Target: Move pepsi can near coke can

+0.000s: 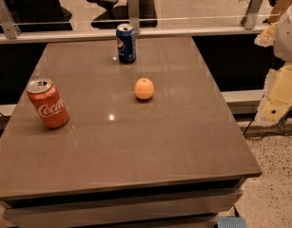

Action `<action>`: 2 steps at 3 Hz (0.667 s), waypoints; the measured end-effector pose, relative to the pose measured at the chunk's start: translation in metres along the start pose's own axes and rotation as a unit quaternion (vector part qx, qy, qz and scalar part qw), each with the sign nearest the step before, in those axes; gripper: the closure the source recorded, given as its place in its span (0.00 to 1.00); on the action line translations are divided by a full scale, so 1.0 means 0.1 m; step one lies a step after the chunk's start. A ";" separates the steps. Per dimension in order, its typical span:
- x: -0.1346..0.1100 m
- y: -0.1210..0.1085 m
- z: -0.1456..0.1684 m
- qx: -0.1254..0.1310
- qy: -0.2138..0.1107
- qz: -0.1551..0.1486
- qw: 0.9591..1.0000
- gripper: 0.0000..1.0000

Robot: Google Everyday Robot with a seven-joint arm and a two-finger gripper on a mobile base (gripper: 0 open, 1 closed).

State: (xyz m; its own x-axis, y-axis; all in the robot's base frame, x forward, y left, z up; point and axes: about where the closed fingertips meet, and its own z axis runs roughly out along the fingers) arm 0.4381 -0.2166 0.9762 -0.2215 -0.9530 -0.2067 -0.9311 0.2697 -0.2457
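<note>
Fingers on the right-edge arm (279, 94): I cannot tell their opening. You're facing a likely light, slick, dentable pepsi can (126, 43); grip mid-body.

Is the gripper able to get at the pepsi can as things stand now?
Probably yes. The gripper is off to the right of the table; the pepsi can stands alone by its far edge, and the orange lies clear of that path.
</note>
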 end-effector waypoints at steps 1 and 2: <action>0.00 0.00 0.00 0.000 0.000 0.000 1.000 0.00; -0.03 -0.05 0.01 0.004 -0.011 -0.002 1.000 0.00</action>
State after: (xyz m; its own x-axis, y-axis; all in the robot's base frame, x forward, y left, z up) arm 0.4437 -0.2145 0.9772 -0.2122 -0.9508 -0.2258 -0.9297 0.2676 -0.2531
